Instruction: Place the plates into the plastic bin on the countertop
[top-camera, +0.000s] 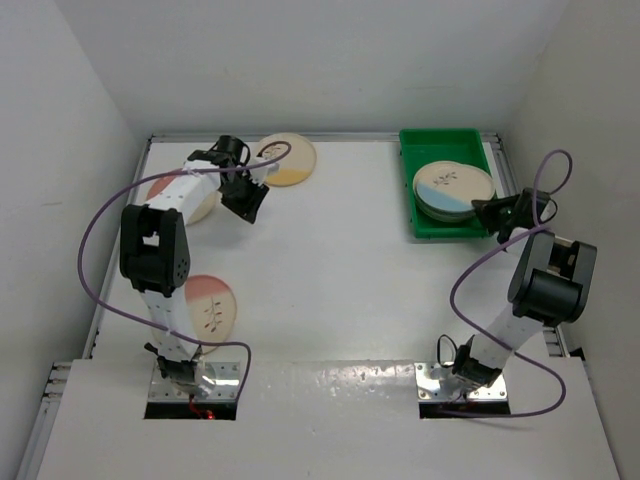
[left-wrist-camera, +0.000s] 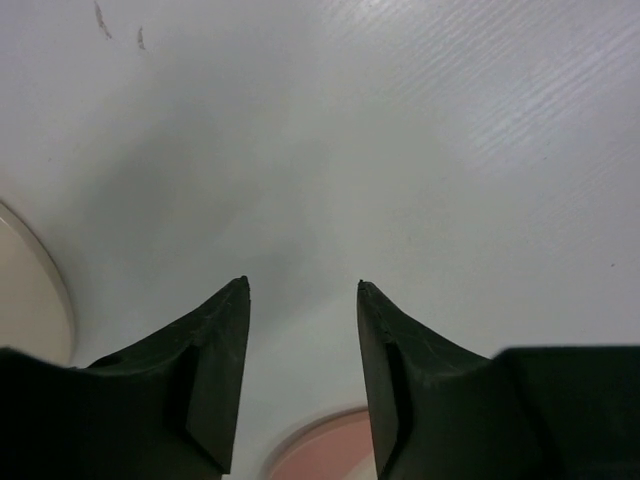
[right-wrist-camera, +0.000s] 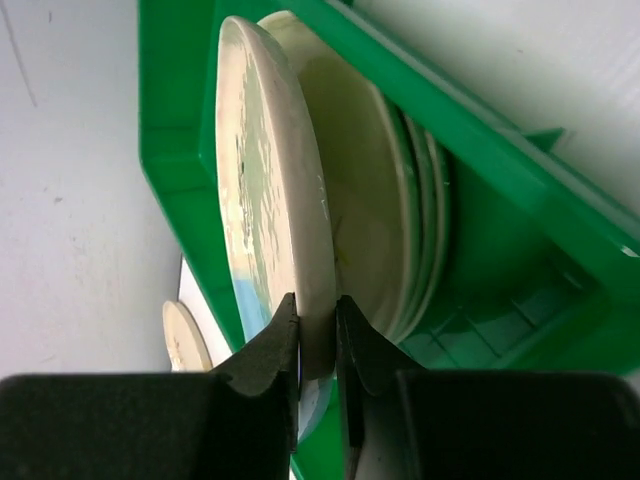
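Observation:
The green plastic bin (top-camera: 409, 185) stands at the back right of the countertop (top-camera: 340, 260) and holds a stack of plates (right-wrist-camera: 405, 230). The top plate (top-camera: 453, 187), with a blue section, is tilted up off the stack at its near edge. My right gripper (top-camera: 492, 212) is shut on this blue plate's rim (right-wrist-camera: 270, 180), over the bin's near right corner (right-wrist-camera: 480, 130). My left gripper (top-camera: 248, 200) hangs open over bare countertop at the back left, nothing between its fingers (left-wrist-camera: 225, 360). A yellow plate (top-camera: 288, 160) lies just behind it.
A pink plate (top-camera: 180, 200) lies partly under the left arm. Another pink plate (top-camera: 208, 305) lies near the left arm's base. White walls close in the back and both sides. In the left wrist view a pink plate's edge (left-wrist-camera: 325, 450) shows below the fingers.

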